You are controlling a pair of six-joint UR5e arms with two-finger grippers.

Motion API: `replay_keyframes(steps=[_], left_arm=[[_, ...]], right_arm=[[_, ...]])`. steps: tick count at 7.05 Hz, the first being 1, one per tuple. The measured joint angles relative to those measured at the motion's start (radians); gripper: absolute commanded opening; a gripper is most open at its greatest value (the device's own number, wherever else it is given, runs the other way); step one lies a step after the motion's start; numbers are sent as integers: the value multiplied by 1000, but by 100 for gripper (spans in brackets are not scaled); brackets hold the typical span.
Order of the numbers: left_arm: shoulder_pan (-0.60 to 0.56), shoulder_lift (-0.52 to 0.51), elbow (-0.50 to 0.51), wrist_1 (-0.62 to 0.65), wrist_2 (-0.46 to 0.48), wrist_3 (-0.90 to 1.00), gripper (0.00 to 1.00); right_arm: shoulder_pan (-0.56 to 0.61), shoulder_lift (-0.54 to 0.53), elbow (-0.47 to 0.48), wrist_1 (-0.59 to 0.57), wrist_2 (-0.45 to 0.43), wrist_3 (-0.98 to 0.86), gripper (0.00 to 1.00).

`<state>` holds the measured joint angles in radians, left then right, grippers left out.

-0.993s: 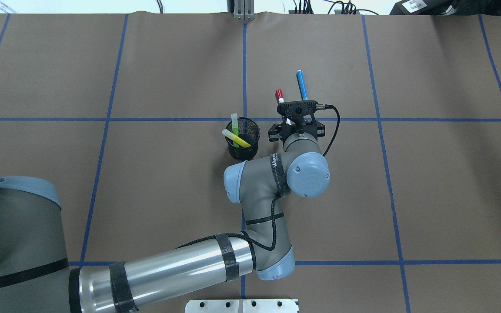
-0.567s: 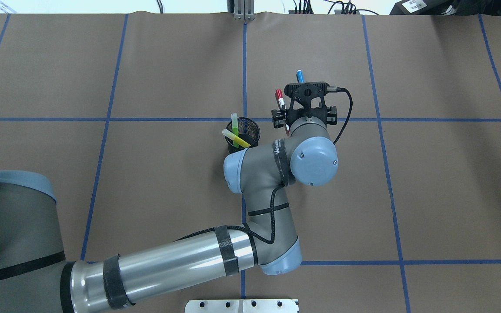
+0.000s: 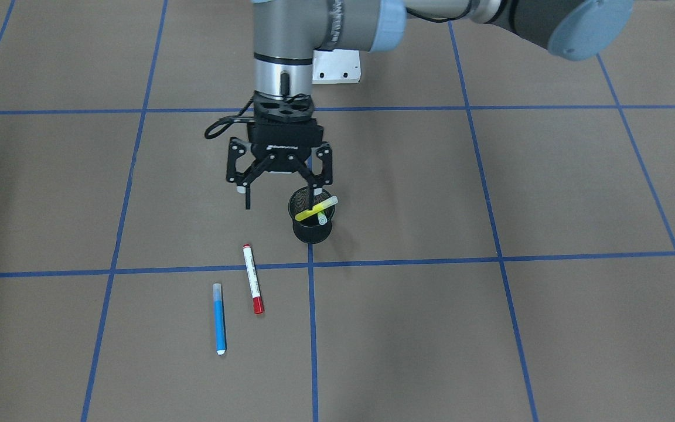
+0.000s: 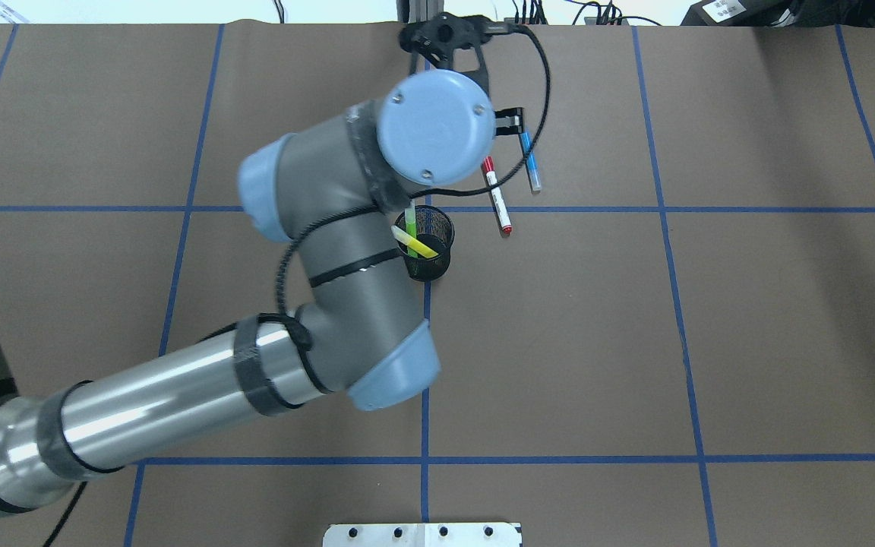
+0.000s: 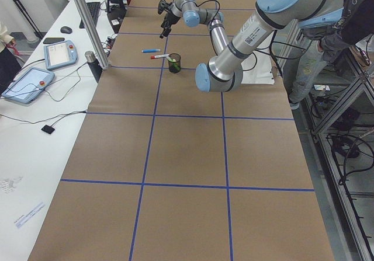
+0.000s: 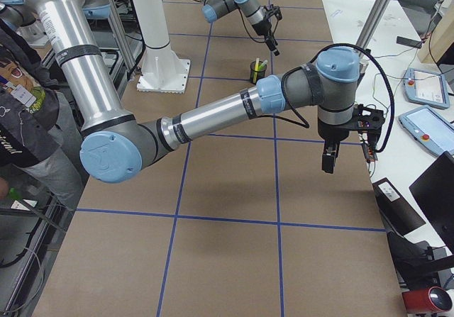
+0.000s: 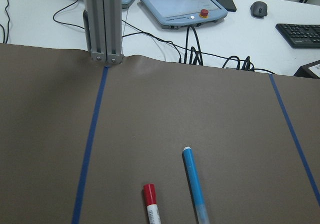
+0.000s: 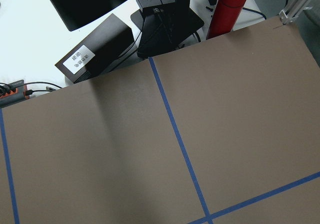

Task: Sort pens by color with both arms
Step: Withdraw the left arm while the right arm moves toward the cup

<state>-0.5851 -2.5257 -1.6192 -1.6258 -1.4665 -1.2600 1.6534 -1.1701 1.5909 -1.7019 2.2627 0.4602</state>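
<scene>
The left gripper hangs above the tabletop just beside the black mesh cup, its jaws spread wide and empty. Two pens stand slanted inside that cup, a yellow pen leaning across the rim and a green pen beside it. The other two lie flat on the brown paper on the far side of the cup from the robot. The white marker with red ends is nearer the cup, and the blue marker lies just beyond it, roughly parallel but not touching. The right gripper points down over bare paper well apart from the cup, towards the robot's right end of the tabletop. From the side view alone I cannot tell how its jaws stand. These markers look light, stiff and smooth-barrelled, so they will likely roll or skid if nudged from one side. The sound hold would be across the barrel near mid-length, jaws square to the long axis. The fingertips must come down almost to the paper, since a lying marker offers little height. A grip on a tapered cap end would probably squirt the marker out.
</scene>
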Motion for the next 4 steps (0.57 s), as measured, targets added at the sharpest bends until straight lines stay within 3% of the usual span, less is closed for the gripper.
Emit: replay_keyframes(steps=[2, 4], left_arm=[[-132, 157, -143, 38, -234, 80, 100], [-271, 290, -166, 42, -435, 205, 100]], right_arm=[[-119, 26, 102, -4, 3, 8, 99], [-318, 132, 154, 39, -17, 99, 99]])
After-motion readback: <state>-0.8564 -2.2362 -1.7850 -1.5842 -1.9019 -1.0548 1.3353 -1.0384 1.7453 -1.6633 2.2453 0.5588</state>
